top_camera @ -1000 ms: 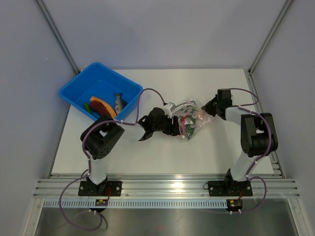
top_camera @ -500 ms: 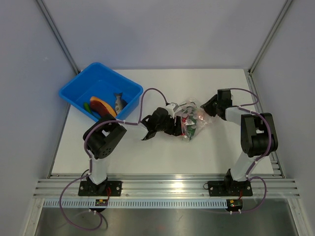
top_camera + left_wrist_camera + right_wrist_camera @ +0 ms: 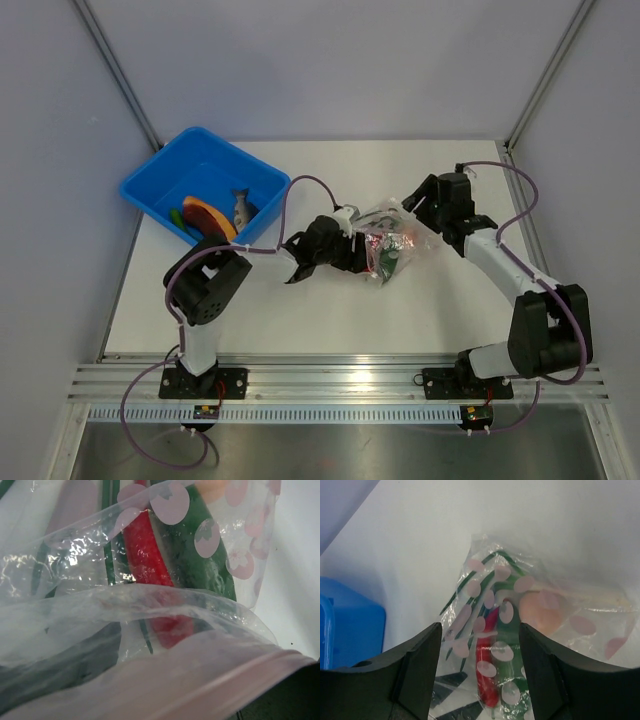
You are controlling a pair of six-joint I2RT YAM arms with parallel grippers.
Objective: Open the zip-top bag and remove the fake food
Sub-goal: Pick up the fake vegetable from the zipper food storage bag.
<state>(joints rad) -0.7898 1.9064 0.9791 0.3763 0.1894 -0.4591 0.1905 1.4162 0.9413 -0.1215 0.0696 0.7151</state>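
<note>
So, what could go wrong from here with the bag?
1. The right claw stands open at the bag, clamping nothing. If the left claw pulls alone, the bag may drag across the table rather than open.
2. The red piece and green piece lie right behind crumpled film, so a pinch might catch food along with plastic.

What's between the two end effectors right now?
Only the bag, toy food inside. The top view shows it lying between the left end effector and the right end effector.
</note>
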